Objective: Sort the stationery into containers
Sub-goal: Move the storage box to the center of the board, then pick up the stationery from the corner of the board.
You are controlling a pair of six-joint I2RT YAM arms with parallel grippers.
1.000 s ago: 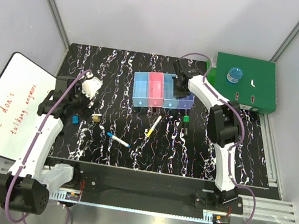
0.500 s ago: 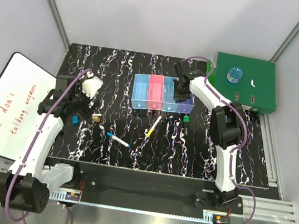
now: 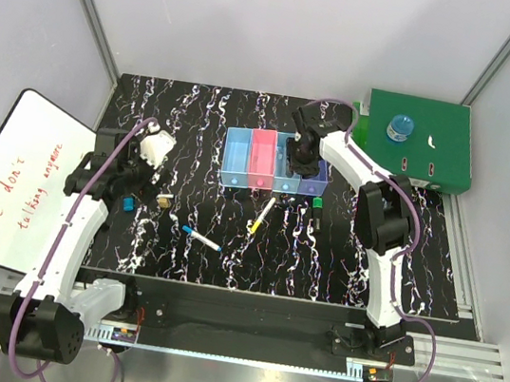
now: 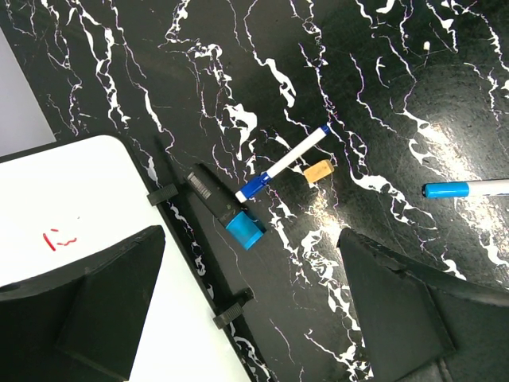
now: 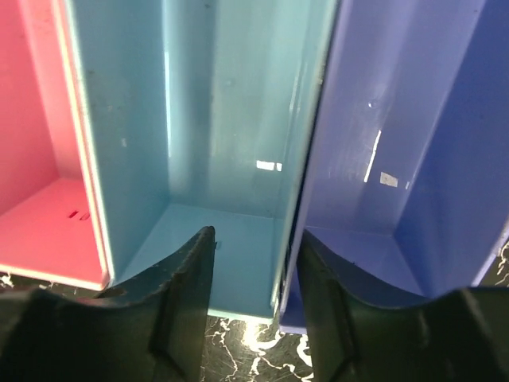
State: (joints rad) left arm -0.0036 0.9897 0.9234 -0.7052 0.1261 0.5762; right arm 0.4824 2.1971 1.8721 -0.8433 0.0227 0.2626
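The containers [image 3: 250, 157] are four joined bins, light blue, pink, light blue and purple, at mid-table. My right gripper [image 3: 303, 158] hangs over them, open. Its jaws straddle the wall [image 5: 306, 159] between the light blue bin [image 5: 215, 143] and the purple bin [image 5: 406, 151] without pinching it. My left gripper [image 4: 253, 263] is open and empty by the table's left edge, above a blue-capped dark object [image 4: 238, 223]. Near it lie a white pen with a blue end [image 4: 282, 163], a tiny gold piece [image 4: 318, 171] and a blue-capped white marker [image 4: 469, 189]. A yellow-and-white pen [image 3: 261, 216] and a green-capped marker [image 3: 315, 205] lie in front of the bins.
A whiteboard [image 3: 17, 175] with red writing leans off the table's left side, its edge under my left gripper. A green folder [image 3: 433, 155] with a blue bottle [image 3: 399, 128] on it sits at the back right. A small white stick [image 4: 427, 46] lies far off.
My right gripper's jaws have come apart over the bin wall. The row of bins and that gripper have shifted slightly left. The left arm has not moved.
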